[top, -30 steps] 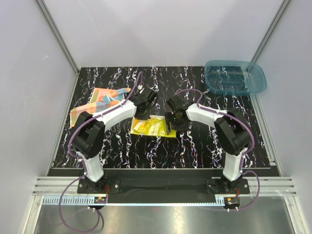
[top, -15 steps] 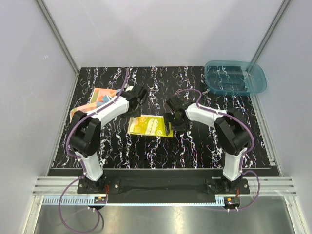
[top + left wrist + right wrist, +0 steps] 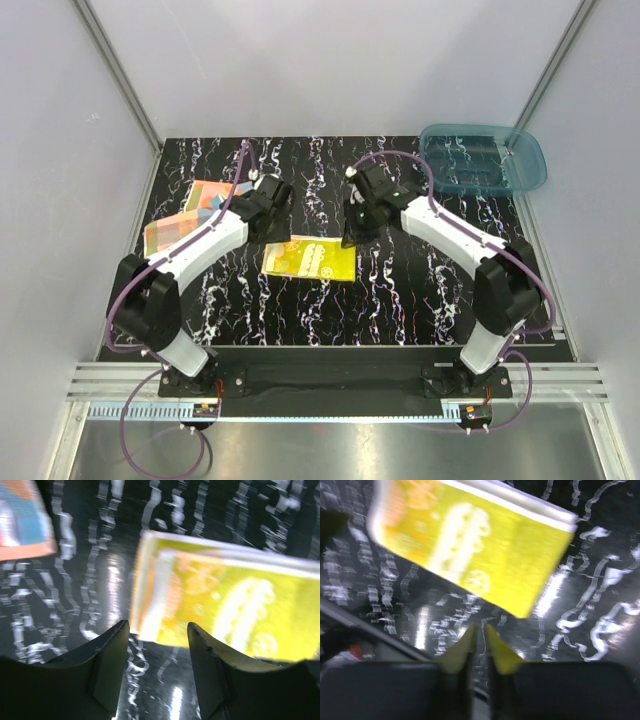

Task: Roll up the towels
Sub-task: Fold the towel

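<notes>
The yellow towel [image 3: 310,260] lies folded flat in the middle of the table; it fills much of the left wrist view [image 3: 225,600] and the right wrist view [image 3: 470,545]. The orange towel [image 3: 195,212] with blue and white patches lies spread at the left and shows in the corner of the left wrist view [image 3: 25,520]. My left gripper [image 3: 262,225] [image 3: 157,630] hovers open just off the yellow towel's left end, holding nothing. My right gripper [image 3: 349,232] [image 3: 481,630] hangs above the table beyond the towel's right end, its jaws almost together and empty.
A translucent teal bin [image 3: 483,160] stands at the back right corner. The black marbled tabletop [image 3: 420,290] ends at metal rails on both sides and at the near edge.
My left gripper let go of the yellow towel, opened and drew back to the left. My right gripper rose away from the towel's right end and closed. The towel settled flat.
</notes>
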Controlling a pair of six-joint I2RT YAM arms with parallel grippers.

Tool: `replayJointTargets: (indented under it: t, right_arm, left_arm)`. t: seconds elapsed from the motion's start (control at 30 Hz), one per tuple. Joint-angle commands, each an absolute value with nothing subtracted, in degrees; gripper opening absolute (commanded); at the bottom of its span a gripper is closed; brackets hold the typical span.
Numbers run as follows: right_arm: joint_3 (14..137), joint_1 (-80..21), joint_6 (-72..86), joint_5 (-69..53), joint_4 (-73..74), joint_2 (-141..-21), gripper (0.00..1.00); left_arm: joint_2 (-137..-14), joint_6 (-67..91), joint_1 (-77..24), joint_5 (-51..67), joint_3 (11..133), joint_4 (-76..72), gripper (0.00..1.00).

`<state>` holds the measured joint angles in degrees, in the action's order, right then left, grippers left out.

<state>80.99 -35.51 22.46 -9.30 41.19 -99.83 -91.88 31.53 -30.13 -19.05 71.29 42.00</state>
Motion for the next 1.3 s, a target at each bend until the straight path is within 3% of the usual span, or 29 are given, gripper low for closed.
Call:
replayJointTargets:
  t: [0.0,0.07,0.27,0.8,1.03,1.27]
  right_arm:
    - [81.21,-32.97,24.08,-21.17,34.81,-99.04,0.1]
    - [79.64,-31.29,25.57,-24.07,31.32,-101.58,0.0]
    - [70.5,-29.27,29.88,-31.64,20.85,-107.92,0.0]
    - [59.77,-29.35,34.01,-25.31,19.6,-110.04,0.0]
    - [66.78,-34.36,31.64,-21.19,28.73,-102.5,0.0]
    - [77.33,-33.14,29.8,-21.71,31.54,-100.36,0.0]
  left_arm:
    - [-90.26,32.6,-30.67,-4.96,66.98,33.41,0.54]
    - [-91.05,33.22,-30.67,-2.3,65.57,30.6,0.53]
    - [-95.44,35.86,-28.22,2.2,61.44,26.11,0.52]
    - [-100.45,30.5,-20.04,-5.62,59.85,26.63,0.5]
    - [-99.76,28.39,-26.36,-17.3,70.47,36.54,0.51]
    - [-99.66,27.6,-28.21,-18.02,76.19,38.67,0.53]
